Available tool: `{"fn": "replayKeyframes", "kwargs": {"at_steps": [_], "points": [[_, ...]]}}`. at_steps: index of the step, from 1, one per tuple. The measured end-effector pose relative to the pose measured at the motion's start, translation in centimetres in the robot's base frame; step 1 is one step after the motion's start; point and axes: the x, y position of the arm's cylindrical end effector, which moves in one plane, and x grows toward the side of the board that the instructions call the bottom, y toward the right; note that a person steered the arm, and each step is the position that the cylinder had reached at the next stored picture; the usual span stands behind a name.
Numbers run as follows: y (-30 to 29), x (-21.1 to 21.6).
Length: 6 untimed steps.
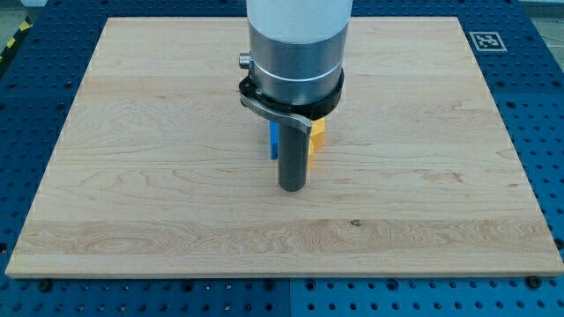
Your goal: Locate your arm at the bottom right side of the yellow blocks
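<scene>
My tip (292,187) rests on the wooden board (159,176) near its middle. A yellow block (316,138) shows just to the view's right of the rod and slightly above the tip; most of it is hidden by the rod and the arm, so its shape cannot be made out. A blue block (274,141) shows as a narrow strip at the rod's left side, also mostly hidden. The tip stands just below both blocks, between them. Whether it touches either one cannot be told.
The arm's grey cylinder (295,48) rises above the rod and hides the board behind it. The board lies on a blue perforated table (538,106). A black-and-white marker (487,40) sits off the board's top right corner.
</scene>
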Motion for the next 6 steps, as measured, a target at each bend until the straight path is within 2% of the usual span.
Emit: {"fn": "replayKeyframes", "kwargs": {"at_steps": [4, 6], "points": [[0.0, -0.3], [6.0, 2.9]]}}
